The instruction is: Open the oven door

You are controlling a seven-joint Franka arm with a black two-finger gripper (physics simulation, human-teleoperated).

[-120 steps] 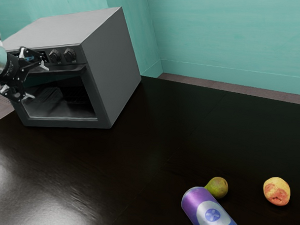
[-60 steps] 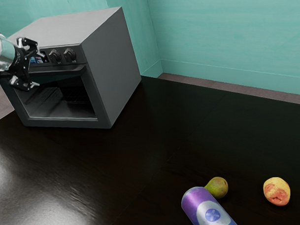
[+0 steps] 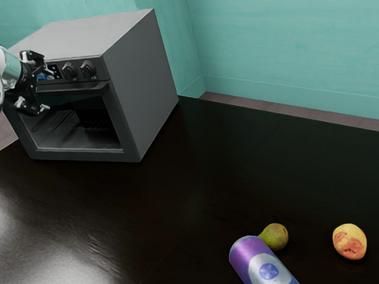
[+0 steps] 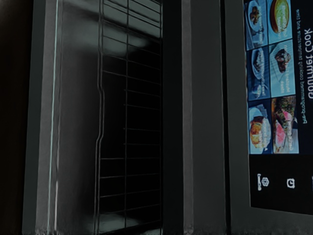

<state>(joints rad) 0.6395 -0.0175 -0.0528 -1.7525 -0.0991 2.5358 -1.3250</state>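
Oven door [image 3: 39, 153], closed: dark frame, see-through pane with wire rack [image 4: 126, 105] behind, fitted in the front of a grey oven [image 3: 138, 88] on the black tabletop [image 3: 179, 192], at the exterior view's left. Above the door sat two dark knobs [image 3: 88, 70] and a display [image 4: 271, 98] with food pictures, lettered "Gourmet Cook". Before the oven front, the gripper [image 3: 47, 89] had its jaws spread, empty; well apart lay one purple can [image 3: 248, 253] bearing a round blue emblem.

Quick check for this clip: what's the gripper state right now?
Gripper: open, fingers wide apart, holding nothing, in front of the toaster oven.
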